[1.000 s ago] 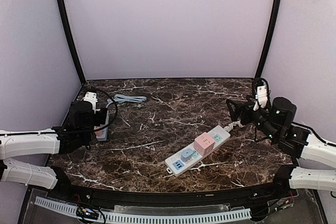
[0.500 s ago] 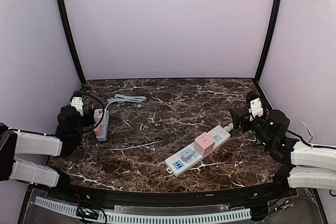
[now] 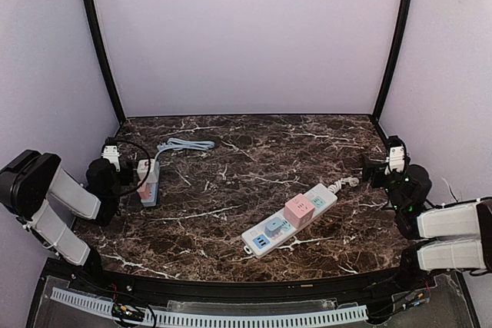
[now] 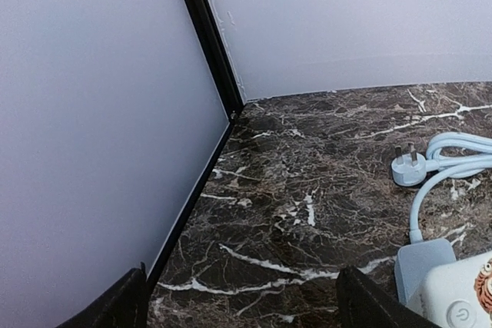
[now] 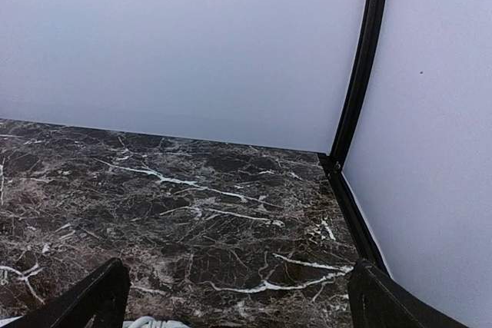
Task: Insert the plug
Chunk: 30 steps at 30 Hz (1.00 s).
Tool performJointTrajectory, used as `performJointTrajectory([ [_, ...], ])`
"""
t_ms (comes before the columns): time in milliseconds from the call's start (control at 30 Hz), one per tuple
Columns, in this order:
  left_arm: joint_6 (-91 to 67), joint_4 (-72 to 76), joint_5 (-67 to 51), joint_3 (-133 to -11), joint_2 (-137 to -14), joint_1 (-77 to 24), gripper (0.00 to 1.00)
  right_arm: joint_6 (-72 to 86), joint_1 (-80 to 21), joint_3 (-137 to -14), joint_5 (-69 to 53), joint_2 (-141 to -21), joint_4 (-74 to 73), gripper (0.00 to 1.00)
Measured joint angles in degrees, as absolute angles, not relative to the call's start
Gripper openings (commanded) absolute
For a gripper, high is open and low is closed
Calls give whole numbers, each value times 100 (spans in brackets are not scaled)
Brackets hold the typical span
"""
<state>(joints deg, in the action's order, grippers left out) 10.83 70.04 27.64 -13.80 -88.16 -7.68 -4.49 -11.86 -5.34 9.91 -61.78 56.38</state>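
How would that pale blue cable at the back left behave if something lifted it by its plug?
Probably floppy: the pale blue cable lies in loose curved loops on the marble table. The plug looks like rigid moulded plastic, so likely a firm place to grip. Its far end seems to join the blue-grey block, which might drag along.

Left arm (image 3: pixel 73 193) and right arm (image 3: pixel 450 220) folded low, elbows sharply bent; left gripper (image 4: pixel 242 314) and right gripper (image 5: pixel 238 309) with fingers spread wide, nothing held between.

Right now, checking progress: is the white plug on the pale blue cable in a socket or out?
Out. The plug lies loose on the table, its pins bare, not seated in any socket.
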Motion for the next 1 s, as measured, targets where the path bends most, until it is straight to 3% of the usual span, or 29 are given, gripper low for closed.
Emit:
performJointTrajectory([
  [600, 574, 6921, 2200, -1684, -9070, -397, 99, -311, -582, -480, 145, -8748, 8322, 98],
  [1000, 532, 6882, 2211, -1684, -9070, -397, 99, -266, -582, -923, 246, -8840, 8206, 99],
])
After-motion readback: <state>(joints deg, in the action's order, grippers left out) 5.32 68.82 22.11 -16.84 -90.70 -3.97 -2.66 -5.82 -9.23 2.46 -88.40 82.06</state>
